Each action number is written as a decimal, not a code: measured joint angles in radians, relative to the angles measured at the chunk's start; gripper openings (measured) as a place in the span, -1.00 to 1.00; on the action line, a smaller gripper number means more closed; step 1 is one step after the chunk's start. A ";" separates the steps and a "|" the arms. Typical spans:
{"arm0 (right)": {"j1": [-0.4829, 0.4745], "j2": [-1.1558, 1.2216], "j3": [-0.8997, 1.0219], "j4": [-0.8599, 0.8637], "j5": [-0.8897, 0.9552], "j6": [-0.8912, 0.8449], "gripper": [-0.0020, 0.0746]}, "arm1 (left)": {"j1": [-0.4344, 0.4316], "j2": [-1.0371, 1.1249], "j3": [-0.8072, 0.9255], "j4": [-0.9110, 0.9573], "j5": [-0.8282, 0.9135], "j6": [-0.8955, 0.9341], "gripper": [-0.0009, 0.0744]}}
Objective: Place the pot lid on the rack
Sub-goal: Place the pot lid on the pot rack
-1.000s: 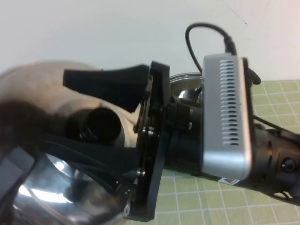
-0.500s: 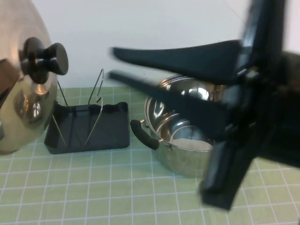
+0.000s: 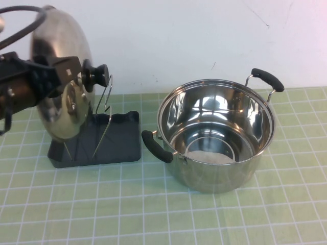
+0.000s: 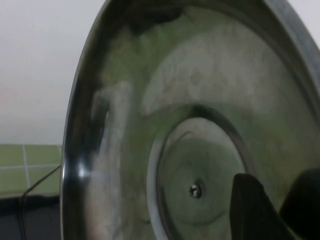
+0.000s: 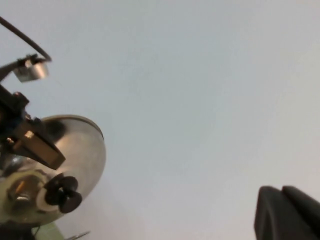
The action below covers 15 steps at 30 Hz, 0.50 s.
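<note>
- A green gridded mat (image 3: 153, 214) covers the table in front of a white wall, seen from the high view.
- The left gripper (image 3: 64, 76) enters from 9 o'clock and is clamped on the rim of the pot lid (image 3: 61, 61), 1 finger on each face of the steel.
- The pot lid is held on edge, nearly vertical, with its black knob (image 3: 96, 74) pointing toward 3 o'clock.
- The lid's lower edge is over the rack (image 3: 120, 140), at the 9 o'clock end of the dark tray, near the nearer of the 2 wire loops (image 3: 104, 109); whether the edge touches the tray cannot be told.
- In the left wrist view, the lid's concave underside (image 4: 200, 140) fills the frame, with a dark finger (image 4: 255, 210) pressed against it.
- The steel pot (image 3: 217, 135), open and empty, stands on the mat at 3 o'clock from the rack, its near handle (image 3: 156, 147) just beside the tray.
- The right gripper (image 5: 287, 212) is absent from the high view; the right wrist view shows it raised and aimed at the wall, its fingers pressed together on nothing.
- Progress, as a judgement: the lid is off the pot and carried to the rack, so most of the task is done.
- Left to do: settle the lid between the wire loops, let go, and back the arm away.
</note>
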 joint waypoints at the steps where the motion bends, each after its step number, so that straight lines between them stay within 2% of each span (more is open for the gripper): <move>1: 0.000 -0.018 0.021 0.002 0.004 0.011 -0.95 | 0.000 0.034 -0.012 -0.008 0.000 0.006 -0.54; 8: 0.000 -0.082 0.156 0.007 0.015 0.103 -0.95 | 0.000 0.222 -0.086 -0.036 0.007 0.055 -0.54; 15: 0.000 -0.082 0.188 0.008 0.015 0.149 -0.95 | 0.000 0.345 -0.124 -0.063 0.009 0.103 -0.54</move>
